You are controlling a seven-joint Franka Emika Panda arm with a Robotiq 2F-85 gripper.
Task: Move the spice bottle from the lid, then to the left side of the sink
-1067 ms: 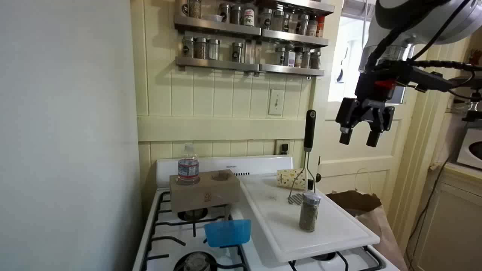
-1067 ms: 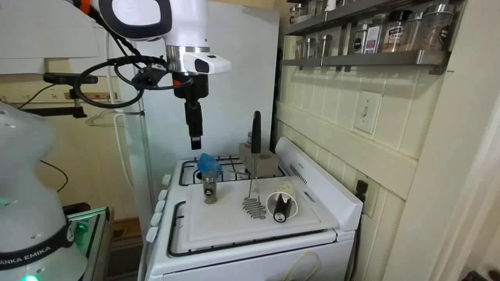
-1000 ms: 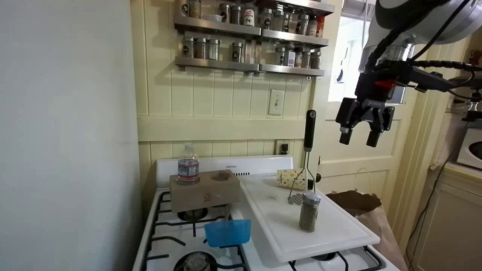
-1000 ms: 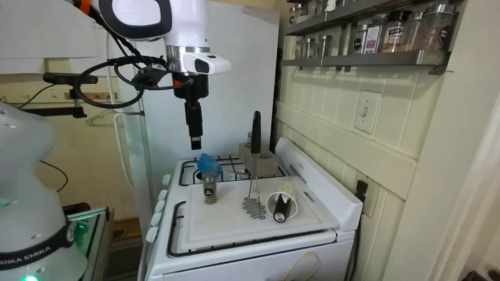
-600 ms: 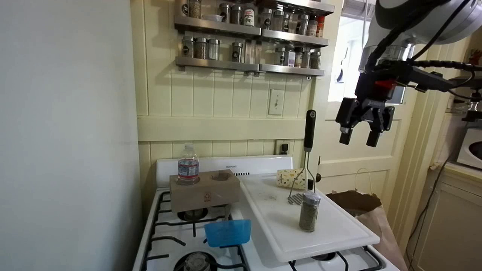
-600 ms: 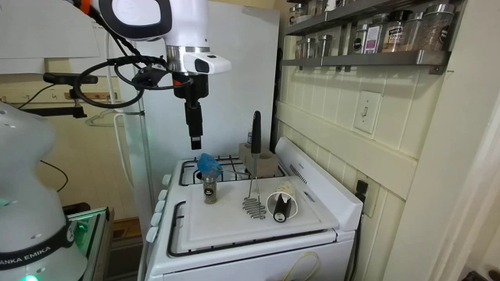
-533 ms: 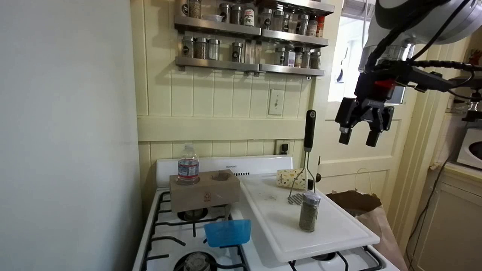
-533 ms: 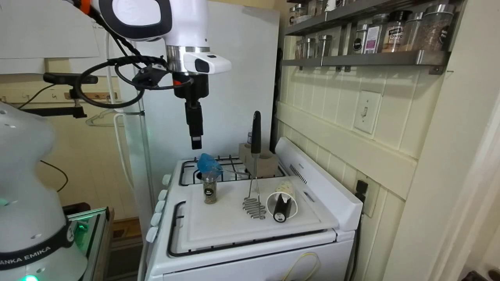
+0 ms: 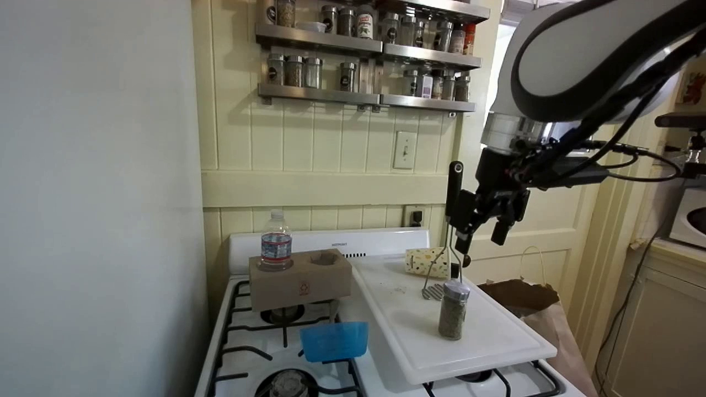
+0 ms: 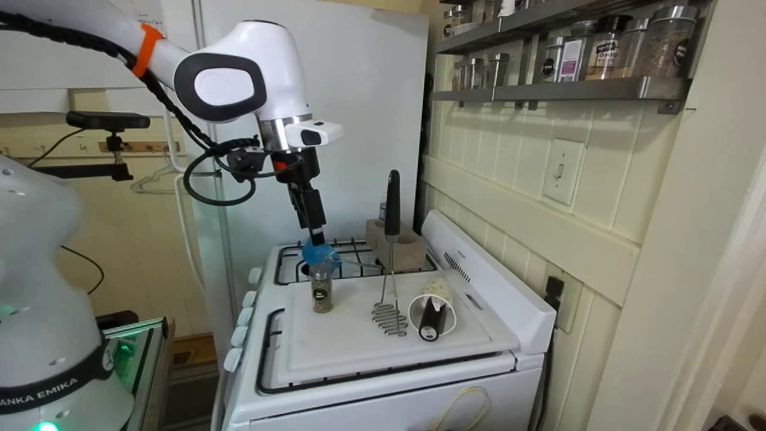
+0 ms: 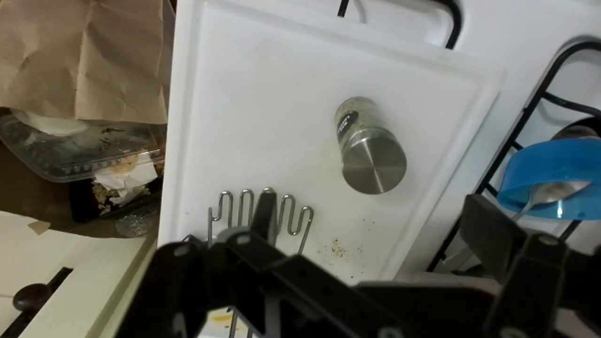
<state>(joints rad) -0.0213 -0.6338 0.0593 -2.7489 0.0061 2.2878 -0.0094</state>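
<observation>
The spice bottle (image 9: pixel 453 317), a small glass jar with a grey-silver cap, stands upright on the lid (image 9: pixel 397 325), a white rectangular slab on the stove. Both also show in an exterior view, the bottle (image 10: pixel 321 293) near the slab's edge on the knob side. In the wrist view, the bottle (image 11: pixel 373 159) stands just beyond the fingertips. My gripper (image 9: pixel 481 238) is open and empty, tilted, above the slab and apart from the bottle. In an exterior view, the gripper (image 10: pixel 318 237) hangs above the bottle's cap. The sink is out of view.
A masher (image 9: pixel 453 190) with a tall black handle stands on the slab beside a patterned cup (image 9: pixel 426 261) lying on its side. A cardboard box (image 9: pixel 300 284) bears a water bottle (image 9: pixel 276 245). A blue utensil (image 9: pixel 333 341) lies over the burners. A paper bag (image 9: pixel 551 320) stands beside the stove.
My gripper has come down towards the spice bottle and has tilted. It stays open. The bottle, the slab and the other objects have not moved.
</observation>
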